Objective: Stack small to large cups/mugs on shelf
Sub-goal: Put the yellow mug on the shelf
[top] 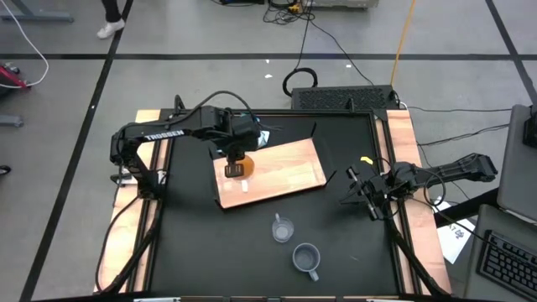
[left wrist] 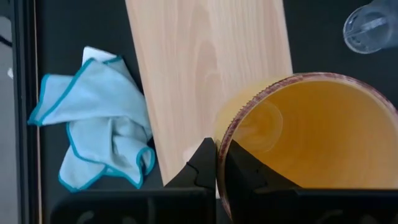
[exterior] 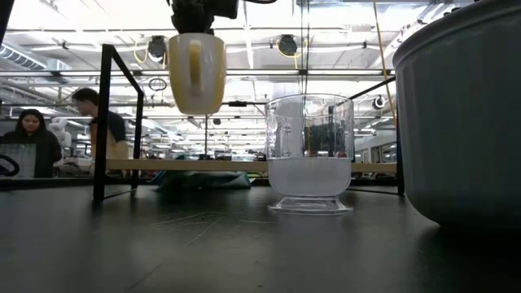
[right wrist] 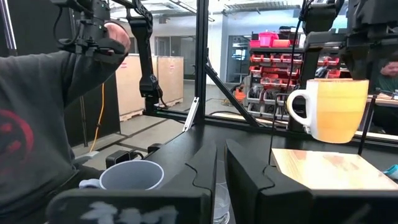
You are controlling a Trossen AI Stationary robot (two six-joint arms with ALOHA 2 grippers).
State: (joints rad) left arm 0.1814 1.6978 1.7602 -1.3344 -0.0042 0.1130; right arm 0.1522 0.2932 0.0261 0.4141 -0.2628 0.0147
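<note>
The left gripper (top: 236,158) is clenched on the rim of one orange mug (top: 237,168), held above the shelf (top: 285,172) at frame centre. One glass cup (top: 283,228) and one grey-blue mug (top: 306,258) stand on the table (top: 193,252), lower centre. The right gripper (top: 362,195), jaws nearly together, holds nothing at right.

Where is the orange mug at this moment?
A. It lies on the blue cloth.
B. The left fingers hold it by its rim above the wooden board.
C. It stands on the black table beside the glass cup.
B: the left gripper pinches the rim of the orange mug, which hangs clear above the wooden board.
</note>
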